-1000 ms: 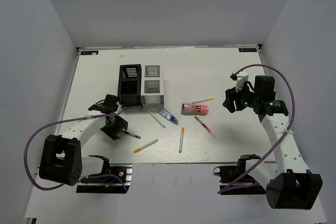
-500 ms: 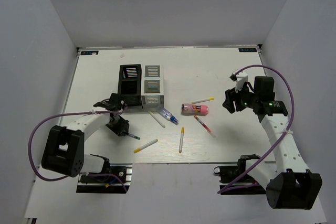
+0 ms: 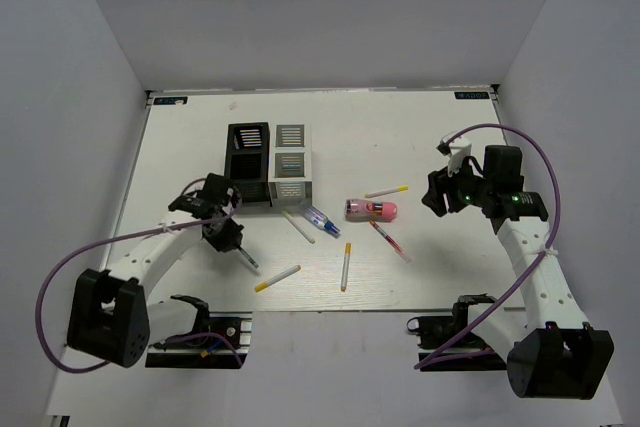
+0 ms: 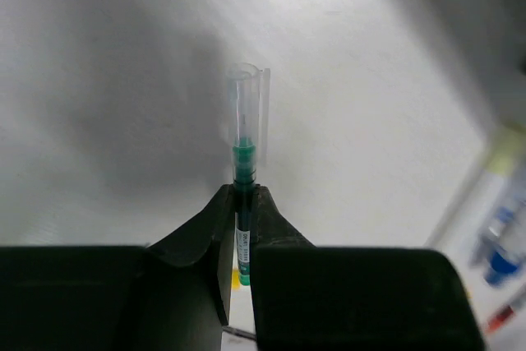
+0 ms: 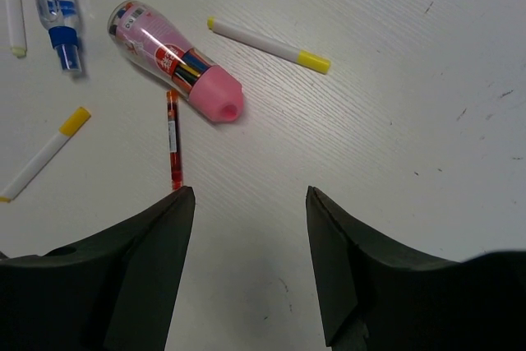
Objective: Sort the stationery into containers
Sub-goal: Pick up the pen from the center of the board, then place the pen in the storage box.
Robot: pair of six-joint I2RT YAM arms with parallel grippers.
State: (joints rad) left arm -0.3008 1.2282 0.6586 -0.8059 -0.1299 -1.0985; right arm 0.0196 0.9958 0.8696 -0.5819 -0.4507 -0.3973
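Note:
My left gripper [image 3: 228, 235] [image 4: 242, 196] is shut on a thin green-ended pen [image 4: 244, 150] [image 3: 247, 258], which sticks out past the fingertips over the table. The black container [image 3: 248, 162] and the white-grey container [image 3: 291, 165] stand side by side just behind it. On the table lie a pink cylinder [image 3: 372, 209] [image 5: 177, 62], a clear bottle with a blue cap [image 3: 321, 221] [image 5: 53, 6], a red pen [image 3: 390, 241] [image 5: 173, 141] and several yellow-ended pens [image 3: 346, 267] [image 5: 267, 43]. My right gripper [image 3: 437, 195] [image 5: 251, 195] hangs open, right of the pink cylinder, holding nothing.
White walls enclose the table on three sides. A purple cable loops off each arm. Another yellow-ended pen [image 3: 277, 278] lies near the front edge, right of the left gripper.
The left gripper has shut on the green-ended pen and shifted slightly back toward the containers, turning the pen with it. The right arm has not moved.

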